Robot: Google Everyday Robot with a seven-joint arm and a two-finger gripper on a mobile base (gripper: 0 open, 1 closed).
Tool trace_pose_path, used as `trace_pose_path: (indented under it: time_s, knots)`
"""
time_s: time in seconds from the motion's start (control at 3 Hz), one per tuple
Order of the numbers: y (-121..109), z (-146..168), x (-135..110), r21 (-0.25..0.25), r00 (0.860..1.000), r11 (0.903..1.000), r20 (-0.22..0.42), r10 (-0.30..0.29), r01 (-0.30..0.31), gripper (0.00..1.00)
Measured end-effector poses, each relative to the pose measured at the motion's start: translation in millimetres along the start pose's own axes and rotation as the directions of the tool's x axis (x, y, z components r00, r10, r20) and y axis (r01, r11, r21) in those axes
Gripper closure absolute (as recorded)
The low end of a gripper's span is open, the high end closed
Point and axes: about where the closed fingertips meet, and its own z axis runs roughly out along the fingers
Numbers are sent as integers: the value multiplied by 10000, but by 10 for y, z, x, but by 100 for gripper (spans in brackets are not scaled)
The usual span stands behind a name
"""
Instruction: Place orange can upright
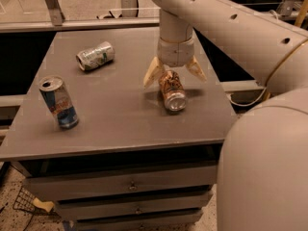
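Note:
The orange can (172, 90) lies on its side on the grey table (120, 124), right of centre, its silver end facing the front. My gripper (174, 74) hangs straight down over the can's far end. It is open, with one pale finger (153, 72) to the left of the can and the other finger (196, 69) to the right. The fingers straddle the can's far part without closing on it.
A silver-green can (95, 56) lies on its side at the back left. A taller blue, silver and red can (58, 102) stands upright near the left front edge. Drawers (130, 184) sit under the tabletop. My arm and body fill the right side.

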Motion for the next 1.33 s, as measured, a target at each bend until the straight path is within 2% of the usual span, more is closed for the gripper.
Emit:
trace_pose_path:
  time_s: [0.33,0.67,1.0,1.33]
  knots:
    - [-69,95,-9,-30,9987,9991,281,-422,423,19]
    - [-101,14,-23,102,9968,9969,169,-780,779,49]
    - [-109,-147,-54,286,9947,9943,-148,-1019,1023,72]
    - [-250,-415,67,1291,9815,9794,-1323,-1385,1556,100]
